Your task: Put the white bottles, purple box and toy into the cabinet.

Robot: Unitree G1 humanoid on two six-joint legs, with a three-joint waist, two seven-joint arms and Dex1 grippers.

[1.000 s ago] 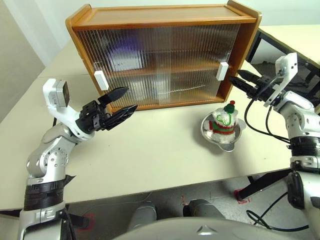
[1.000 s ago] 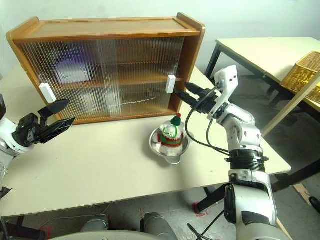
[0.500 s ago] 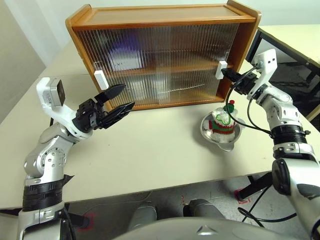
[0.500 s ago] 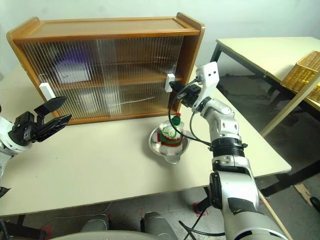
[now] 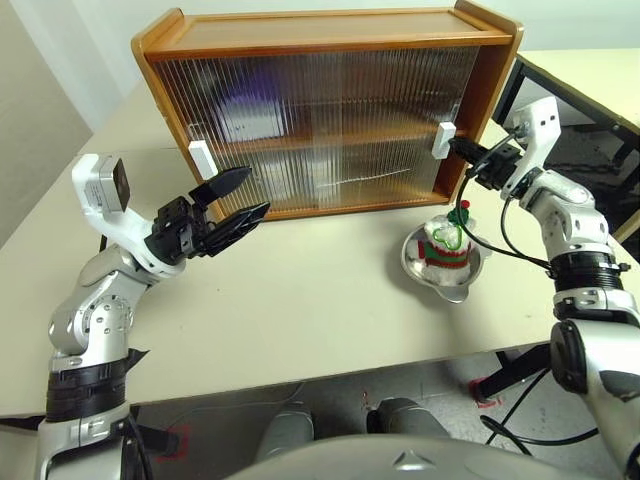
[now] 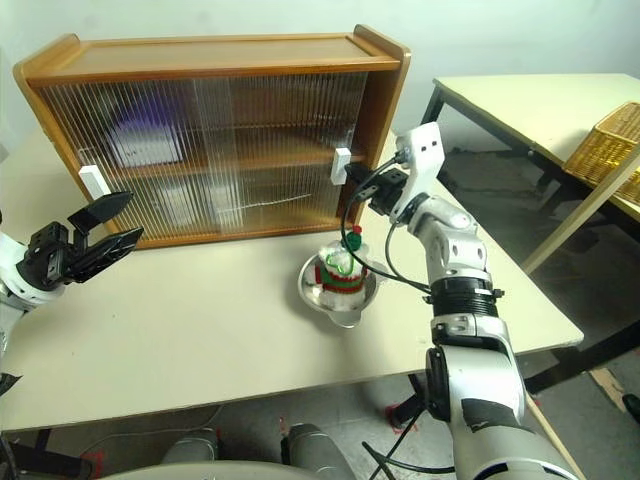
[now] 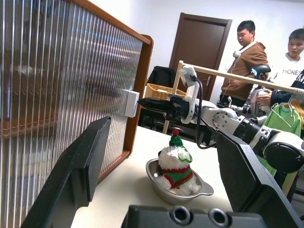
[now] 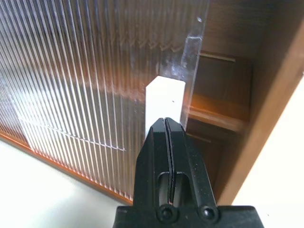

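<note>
The cabinet [image 5: 330, 40] stands at the back of the table with its ribbed sliding doors drawn across. A purple blur, which may be the purple box [image 5: 245, 110], shows through the left door on the upper shelf. The white bottles are hidden. The toy [image 5: 445, 243] sits upright in a steel bowl [image 5: 415, 262] in front of the cabinet's right end. My right gripper [image 5: 458, 148] is shut, its tips right at the right door's white handle [image 8: 164, 97]. My left gripper [image 5: 240, 195] hangs open and empty in front of the left handle [image 5: 203, 160], apart from it.
A narrow strip of bare shelf shows between the right door's edge and the cabinet's side wall [image 8: 266, 95]. A second table with a wicker basket [image 6: 605, 150] stands to the right. Two people [image 7: 247, 52] stand in the background of the left wrist view.
My right gripper has shut and swung left, from beside the cabinet's right side to the right door's white handle. The left arm has shifted slightly to the left.
</note>
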